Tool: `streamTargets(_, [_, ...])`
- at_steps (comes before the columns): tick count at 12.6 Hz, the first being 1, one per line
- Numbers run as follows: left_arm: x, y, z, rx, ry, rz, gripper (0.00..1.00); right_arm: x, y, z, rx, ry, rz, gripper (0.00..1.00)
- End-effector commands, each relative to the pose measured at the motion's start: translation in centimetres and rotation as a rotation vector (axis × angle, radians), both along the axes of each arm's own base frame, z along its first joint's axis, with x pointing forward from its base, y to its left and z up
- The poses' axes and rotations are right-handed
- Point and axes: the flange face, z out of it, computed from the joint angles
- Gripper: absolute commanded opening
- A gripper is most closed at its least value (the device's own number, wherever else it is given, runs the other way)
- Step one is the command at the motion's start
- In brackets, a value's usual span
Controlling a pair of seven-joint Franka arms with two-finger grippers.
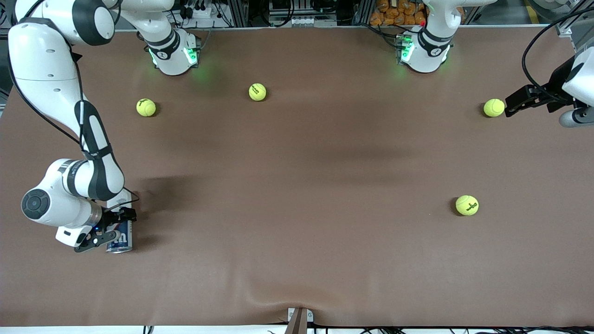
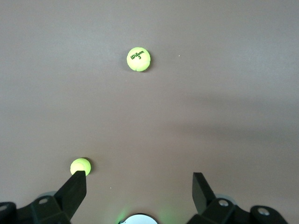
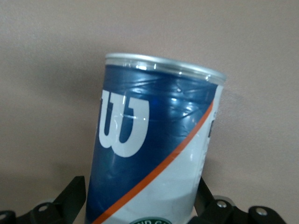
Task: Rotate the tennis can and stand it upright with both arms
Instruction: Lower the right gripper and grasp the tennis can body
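While the can lies flat:
Right gripper: lower left of frame, fingers spread, straddling the navy-and-white cylindrical plastic tennis can for grasping.
Left gripper: upper right, spread, waiting.

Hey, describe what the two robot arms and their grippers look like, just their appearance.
Both are glossy white jointed arms with black joint bands, on white bases lit with green lights. The right arm carries a thin black cable along it and ends in a black two-finger right gripper. The left arm trails looping black cables and ends in a matching black left gripper.
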Motion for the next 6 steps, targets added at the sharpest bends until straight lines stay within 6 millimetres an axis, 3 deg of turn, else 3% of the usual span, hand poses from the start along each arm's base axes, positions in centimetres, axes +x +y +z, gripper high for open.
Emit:
streamTargets(1, [0.39,-0.04,-0.05,-0.024,-0.001,-0.015,1.0,-0.23,-0.26,-0.29,0.021,0.004,0.01,1.0])
streamTargets(4, [0.4,0.12,-0.05,-0.024,-0.001,-0.012,1.0,-0.16,-0.18,-0.58,0.023,-0.001,0.009,1.0])
streamTargets(5, [0.45,0.04,-0.12,-0.024,-0.001,-0.013,1.0,-0.17,-0.17,-0.68,0.023,-0.001,0.009,0.84])
streamTargets(6, [0.46,0.12,-0.12,-0.024,-0.001,-0.012,1.0,-0.14,-0.17,-0.72,0.027,-0.002,0.005,0.75])
